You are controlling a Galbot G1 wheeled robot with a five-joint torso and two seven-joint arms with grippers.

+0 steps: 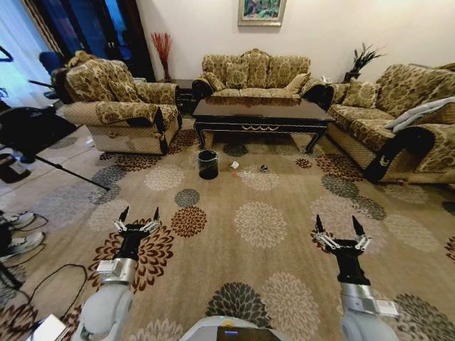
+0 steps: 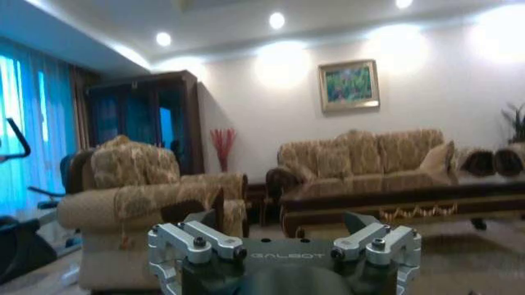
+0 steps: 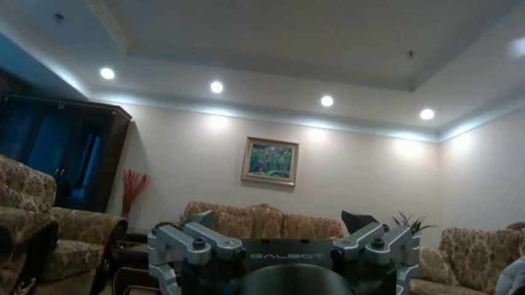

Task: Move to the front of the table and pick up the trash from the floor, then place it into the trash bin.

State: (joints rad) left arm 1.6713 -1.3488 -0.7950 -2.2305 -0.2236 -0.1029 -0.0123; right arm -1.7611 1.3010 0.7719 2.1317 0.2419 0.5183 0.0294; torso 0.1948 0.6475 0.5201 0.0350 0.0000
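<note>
The long dark table (image 1: pixel 260 114) with gold scroll trim stands across the room before the middle sofa; the left wrist view catches its side rail (image 2: pixel 410 212). On the carpet in front of it stands the small black trash bin (image 1: pixel 207 164). To the bin's right lies the trash: a white wad (image 1: pixel 234 165) and a small dark scrap (image 1: pixel 264 168). My left gripper (image 1: pixel 138 214) and right gripper (image 1: pixel 340 225) are both raised low in the head view, far short of the trash, open and empty.
An armchair (image 1: pixel 121 106) stands at the left, a sofa (image 1: pixel 257 74) behind the table and another sofa (image 1: pixel 398 121) at the right. Tripod legs and cables (image 1: pixel 43 167) lie on the left floor. Patterned carpet (image 1: pixel 263 220) stretches between me and the table.
</note>
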